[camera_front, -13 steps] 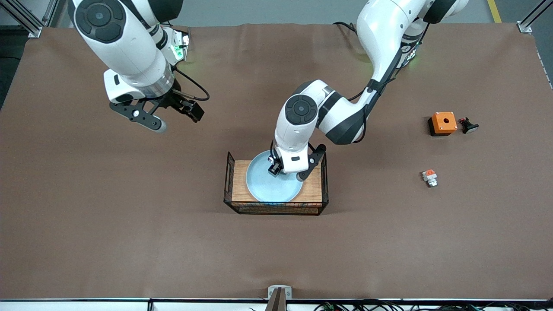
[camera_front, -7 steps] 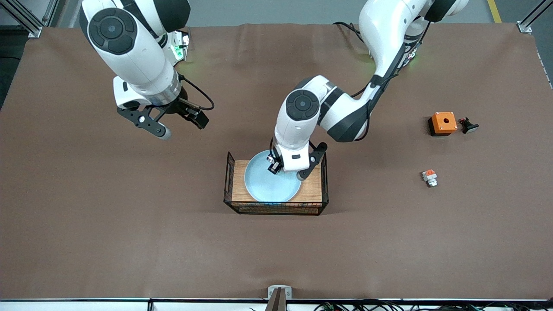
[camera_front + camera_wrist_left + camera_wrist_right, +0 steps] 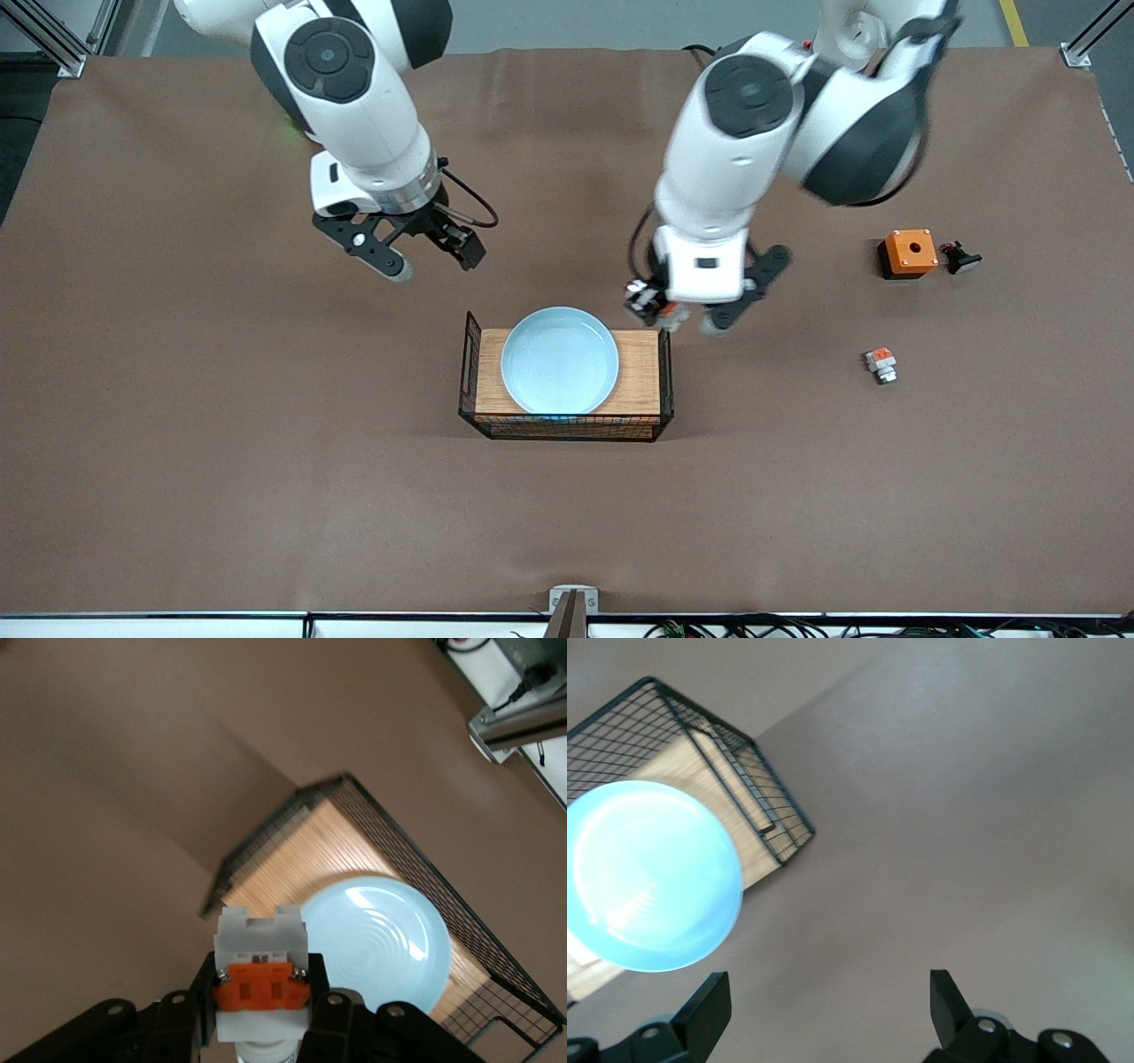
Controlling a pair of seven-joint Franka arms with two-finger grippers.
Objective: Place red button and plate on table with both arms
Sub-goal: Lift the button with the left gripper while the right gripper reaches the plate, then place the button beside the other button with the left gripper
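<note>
A wood-topped wire rack (image 3: 638,372) stands mid-table. Toward the left arm's end, an orange box with a hole (image 3: 909,252) sits just beside a small black part (image 3: 960,258); a small white-and-orange part (image 3: 881,364) lies nearer the camera

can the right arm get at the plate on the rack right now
Probably yes. The plate lies uncovered on the rack, the right gripper hangs over the table close by with jaws open, and the left gripper, holding the red button, is off to one side.

High front camera, two wrist cameras

Red button (image 3: 262,979) held aloft, pale-blue plate (image 3: 559,361) on rack (image 3: 640,372)
</note>
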